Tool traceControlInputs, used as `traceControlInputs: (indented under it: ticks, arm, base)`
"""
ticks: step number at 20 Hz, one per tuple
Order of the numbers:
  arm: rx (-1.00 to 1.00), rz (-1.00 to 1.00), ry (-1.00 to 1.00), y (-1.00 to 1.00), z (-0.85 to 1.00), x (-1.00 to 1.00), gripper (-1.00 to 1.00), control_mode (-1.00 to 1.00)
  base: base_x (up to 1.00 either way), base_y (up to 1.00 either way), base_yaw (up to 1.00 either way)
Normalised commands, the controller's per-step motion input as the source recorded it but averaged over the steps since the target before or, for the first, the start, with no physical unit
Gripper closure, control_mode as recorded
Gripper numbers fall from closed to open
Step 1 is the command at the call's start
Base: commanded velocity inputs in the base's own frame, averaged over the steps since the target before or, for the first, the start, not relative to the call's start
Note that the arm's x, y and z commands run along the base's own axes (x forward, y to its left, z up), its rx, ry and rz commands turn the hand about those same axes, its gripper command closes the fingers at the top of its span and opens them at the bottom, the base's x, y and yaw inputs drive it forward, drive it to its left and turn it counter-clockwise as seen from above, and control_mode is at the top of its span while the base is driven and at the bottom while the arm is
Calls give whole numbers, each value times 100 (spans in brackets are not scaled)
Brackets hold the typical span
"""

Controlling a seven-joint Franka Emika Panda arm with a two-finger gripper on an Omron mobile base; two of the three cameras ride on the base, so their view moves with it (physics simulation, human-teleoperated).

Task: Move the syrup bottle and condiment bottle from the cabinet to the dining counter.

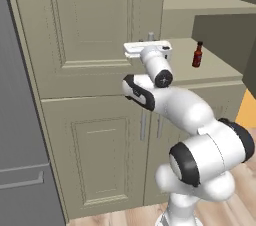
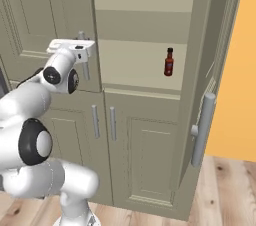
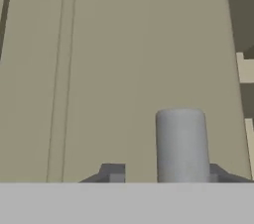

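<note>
— Why is our gripper (image 3: pixel 161 178) pressed up against the upper left door (image 1: pixel 85 25) of the cabinet (image 1: pixel 100 140)?

— We judge it is there for the door's silver bar handle (image 3: pixel 181 144). In the hand view the bar rises between our two dark fingertips (image 3: pixel 113 174), so the jaws are spread around it. Whether they already pinch it, we cannot tell.

— And the right-hand door (image 2: pixel 210 70)?

— It stands swung wide, which is why we can see the shelf (image 2: pixel 140 60) inside. The left door is closed, and it hides the other half of that shelf.

— Where is the condiment bottle (image 2: pixel 169 62)?

— Upright on that open shelf, toward the right, well apart from our gripper. It is slim and red with a black cap.

— Let us count.

— One red bottle. One brown syrup bottle is wanted, and we judge it may sit behind the closed door. Two lower doors, each with one bar handle (image 2: pixel 95 121), side by side. One long handle on the open door (image 2: pixel 202 129). A second shelf (image 2: pixel 145 1) lies above the bottle's.

— So neither bottle has been moved.

— We judge not.
</note>
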Motion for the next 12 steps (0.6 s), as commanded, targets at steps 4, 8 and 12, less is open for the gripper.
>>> traceControlInputs:
  ticks: [4,8,12]
  arm:
    - [-2,4,0,44,11,-100,100,-100]
    - [0,0,0,38,15,-100,100,-100]
    - [0,0,0,39,16,-100,100,-100]
  base:
    - [0,0,0]
    - [0,0,0]
    - [0,0,0]
